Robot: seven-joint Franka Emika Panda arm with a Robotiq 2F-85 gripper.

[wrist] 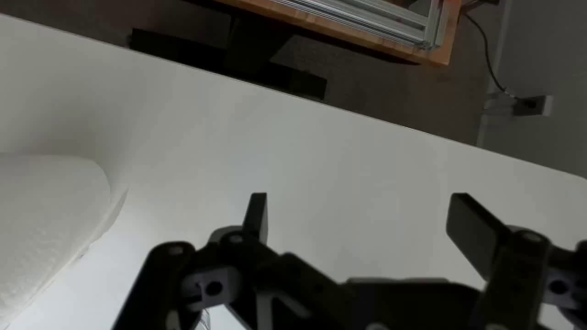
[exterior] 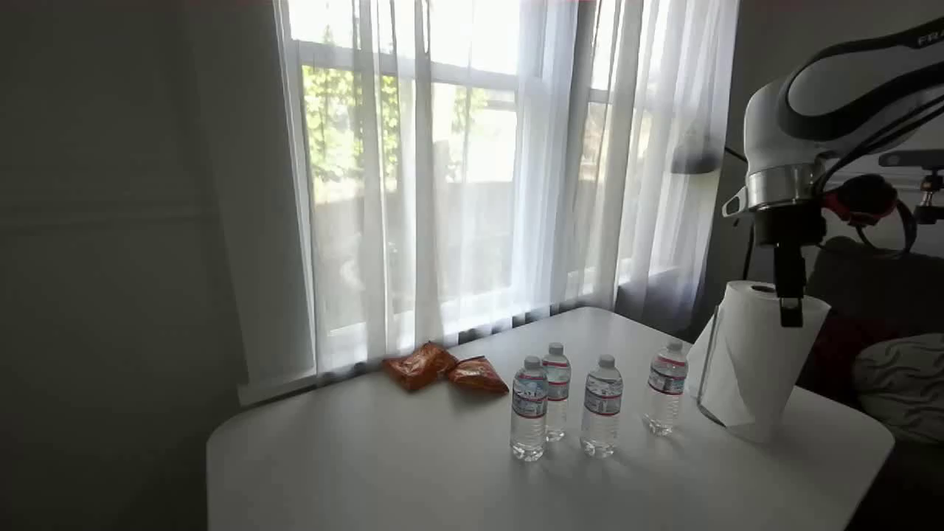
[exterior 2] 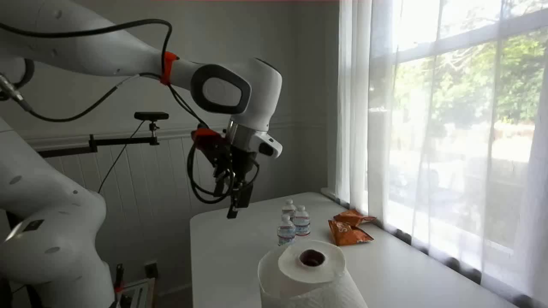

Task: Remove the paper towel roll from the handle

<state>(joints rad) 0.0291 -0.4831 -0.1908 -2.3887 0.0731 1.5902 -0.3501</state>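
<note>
The paper towel roll [exterior: 759, 369] is a large white cylinder standing on the table, with a loose sheet hanging on one side. It also shows in an exterior view [exterior 2: 317, 293] with its dark core hole facing up, and at the left edge of the wrist view [wrist: 46, 224]. The handle shows only as a thin wire and curved base [exterior: 709, 414] beside the roll; its rod is hidden. My gripper [wrist: 358, 197] is open and empty above the table, apart from the roll and to one side of it. It also shows in both exterior views [exterior: 790, 313] [exterior 2: 236, 206].
Several water bottles [exterior: 601, 405] stand on the white table [exterior: 369, 457] near the roll. Two orange snack bags [exterior: 424, 365] lie by the curtained window. The table edge [wrist: 321, 103] crosses the wrist view, with a wooden-edged stand [wrist: 367, 34] beyond it.
</note>
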